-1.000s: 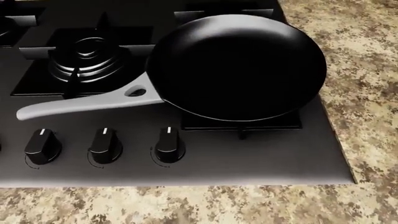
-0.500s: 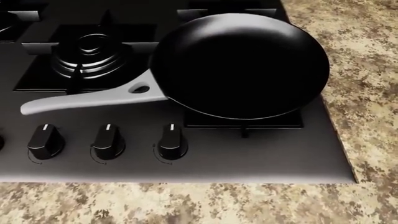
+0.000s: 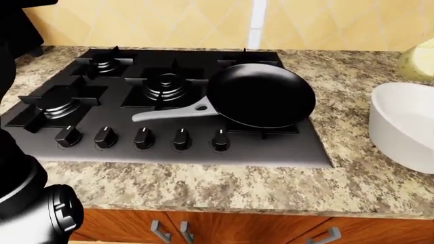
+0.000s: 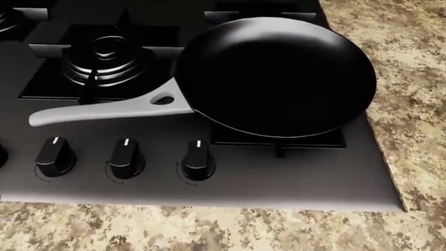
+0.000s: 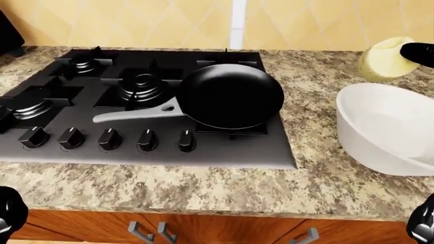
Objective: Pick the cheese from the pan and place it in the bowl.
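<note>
— Where's the right hand (image 5: 415, 52)?

— At the right-eye view's top right edge, above the bowl (image 5: 386, 127), black fingers pinching the pale cheese (image 5: 383, 58).

— The left?

— Only dark arm parts show; I cannot tell its hand's state.

— Room?

— The pan (image 5: 232, 95) sits on the stove (image 5: 224, 147); bare worktop (image 5: 305, 96) lies between it and bowl.

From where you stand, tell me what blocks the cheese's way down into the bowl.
Nothing visible does. In the right-eye view the cheese is up in the right robot hand, just above the far rim of the white bowl, whose inside shows empty. The pan sits apart, left on the stove.
</note>
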You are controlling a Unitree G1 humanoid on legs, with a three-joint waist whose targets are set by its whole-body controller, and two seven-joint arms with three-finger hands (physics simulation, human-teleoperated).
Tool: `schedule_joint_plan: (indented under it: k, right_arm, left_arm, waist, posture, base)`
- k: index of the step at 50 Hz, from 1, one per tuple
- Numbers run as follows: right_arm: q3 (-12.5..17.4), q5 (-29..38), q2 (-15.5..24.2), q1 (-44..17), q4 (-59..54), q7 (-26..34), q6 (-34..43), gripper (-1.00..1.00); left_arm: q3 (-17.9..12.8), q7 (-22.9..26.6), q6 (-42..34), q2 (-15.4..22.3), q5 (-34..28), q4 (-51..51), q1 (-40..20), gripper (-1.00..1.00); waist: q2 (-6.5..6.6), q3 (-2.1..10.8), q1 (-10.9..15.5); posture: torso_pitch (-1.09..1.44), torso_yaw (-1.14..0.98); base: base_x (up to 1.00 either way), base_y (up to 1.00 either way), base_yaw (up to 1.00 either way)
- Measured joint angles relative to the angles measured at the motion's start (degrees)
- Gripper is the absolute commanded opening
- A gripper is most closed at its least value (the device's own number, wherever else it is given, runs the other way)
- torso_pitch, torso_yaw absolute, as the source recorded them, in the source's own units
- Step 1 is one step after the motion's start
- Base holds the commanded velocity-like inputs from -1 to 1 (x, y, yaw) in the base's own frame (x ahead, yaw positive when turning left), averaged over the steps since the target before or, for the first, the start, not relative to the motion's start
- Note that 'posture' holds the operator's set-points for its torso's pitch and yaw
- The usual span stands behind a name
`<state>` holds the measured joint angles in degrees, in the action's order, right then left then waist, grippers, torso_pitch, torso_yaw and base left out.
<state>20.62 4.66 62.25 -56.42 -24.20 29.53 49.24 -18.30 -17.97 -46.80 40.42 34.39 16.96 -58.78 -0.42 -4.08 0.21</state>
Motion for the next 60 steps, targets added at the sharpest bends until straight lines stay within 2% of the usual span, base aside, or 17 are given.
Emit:
schedule_joint_plan:
  k: [3,11,16,26,32,41,49,50,52,53,60]
  right_arm:
    - [0.28,-1.34,1.30,2.14,1.92,0.07,1.15,-1.00]
    - [4.42,-5.74,2.99,10.67,6.55,-0.53,1.80,-1.00]
    - [5.79,-8.28,4.36,14.77,9.54,-0.90,2.80,-1.00]
    - [11.75,-10.81,5.15,23.59,11.86,-2.07,2.77,-1.00]
    - [13.49,-11.41,4.35,27.18,11.23,-2.59,1.09,-1.00]
    - [18.37,-11.35,2.91,32.69,12.08,-2.38,0.53,-1.00]
    - [19.44,-11.15,3.10,33.27,11.26,-2.90,0.21,-1.00]
    - [19.48,-11.20,3.08,33.28,11.26,-3.03,0.28,-0.92]
    - [19.71,-11.46,3.03,33.23,11.09,-3.25,0.47,0.04]
    - [19.98,-11.67,3.00,33.24,10.90,-3.35,0.45,1.00]
    - [21.25,-13.02,3.98,33.69,10.67,-3.77,0.74,1.00]
  left_arm:
    - [-0.36,-0.21,-0.33,0.22,0.23,0.21,-0.05,1.00]
    - [-0.38,-0.45,-0.24,0.56,0.62,0.19,0.12,1.00]
    - [-0.16,-0.55,-0.45,0.64,0.85,0.26,0.06,1.00]
    - [-0.03,-0.37,-0.25,0.38,0.44,0.20,0.24,1.00]
    - [0.28,-0.04,-0.01,-0.09,-0.16,0.09,0.34,1.00]
    - [0.23,0.18,-0.27,-0.47,-0.72,0.30,0.26,1.00]
    - [0.37,0.42,-0.39,-0.71,-1.04,0.50,0.23,1.00]
    - [0.38,0.44,-0.41,-0.74,-1.07,0.53,0.22,1.00]
    - [0.41,0.50,-0.44,-0.78,-1.14,0.57,0.20,1.00]
    - [0.44,0.55,-0.40,-0.81,-1.20,0.53,0.19,1.00]
    - [0.25,0.70,-0.37,-0.97,-1.62,0.53,0.42,1.00]
  waist:
    - [-0.11,-0.06,-0.02]
    - [-0.72,-0.04,0.11]
    - [-0.84,-0.15,0.24]
    - [-1.40,-0.12,0.30]
    - [-1.54,-0.11,0.29]
    - [-1.46,-0.17,0.36]
    - [-1.48,-0.08,0.20]
    - [-1.50,-0.07,0.20]
    - [-1.54,-0.07,0.22]
    - [-1.57,-0.06,0.24]
    - [-1.79,-0.07,0.31]
  posture:
    - [0.00,0.00]
    - [0.00,0.00]
    - [0.00,0.00]
    - [0.00,0.00]
    - [0.00,0.00]
    - [0.00,0.00]
    - [0.00,0.00]
    - [0.00,0.00]
    - [0.00,0.00]
    - [0.00,0.00]
    - [0.00,0.00]
  base:
    - [0.00,0.00,0.00]
    - [0.00,0.00,0.00]
    - [0.00,0.00,0.00]
    - [0.00,0.00,0.00]
    - [0.00,0.00,0.00]
    - [0.00,0.00,0.00]
    - [0.00,0.00,0.00]
    - [0.00,0.00,0.00]
    - [0.00,0.00,0.00]
    - [0.00,0.00,0.00]
    - [0.00,0.00,0.00]
